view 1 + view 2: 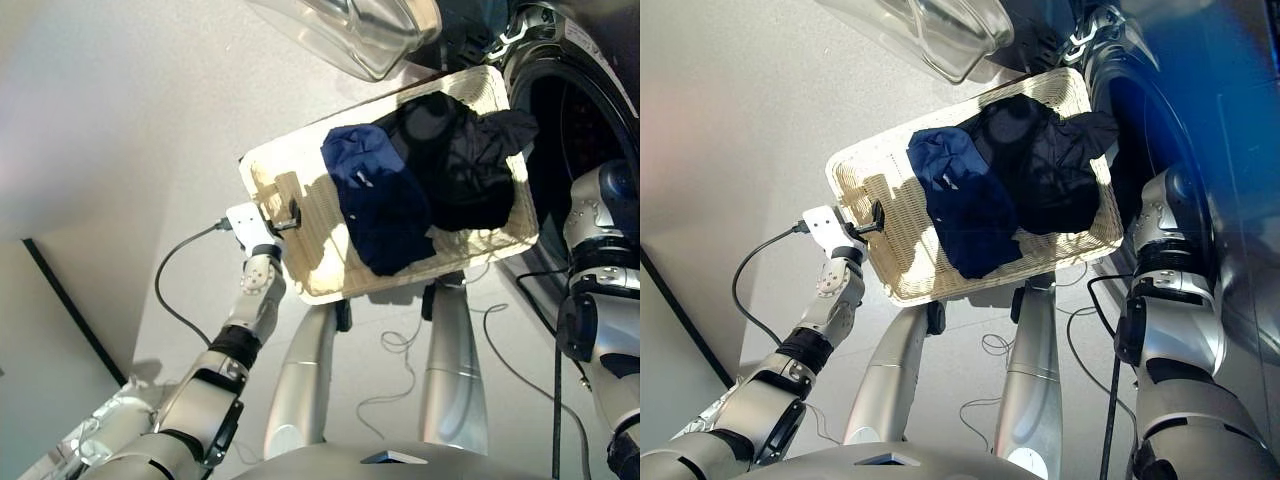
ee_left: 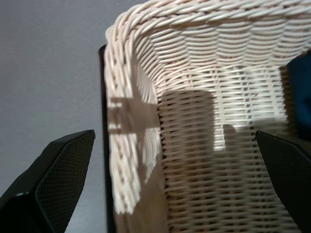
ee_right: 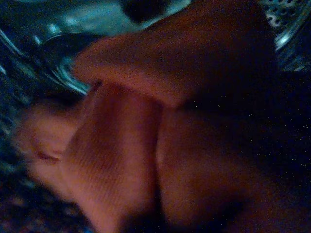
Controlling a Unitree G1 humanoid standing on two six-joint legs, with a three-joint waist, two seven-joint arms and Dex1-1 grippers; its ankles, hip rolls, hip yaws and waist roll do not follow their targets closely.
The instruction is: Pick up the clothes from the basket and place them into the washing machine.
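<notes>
A pale grey floor lay under the basket, beside the washing machine. In the head view, the left gripper straddled the basket's rim, with the navy garment and black garment just beyond it. The left wrist view showed its fingers spread, one either side of the rim. In the right wrist view, orange-red cloth filled the frame inside the drum; whether the right gripper was holding it could not be told. That cloth might be dragged back out if it snagged on withdrawal.

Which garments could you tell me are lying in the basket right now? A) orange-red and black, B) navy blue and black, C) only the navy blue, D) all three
B: the navy blue garment and the black garment lie in the basket; the orange-red garment shows against the drum in the right wrist view.
</notes>
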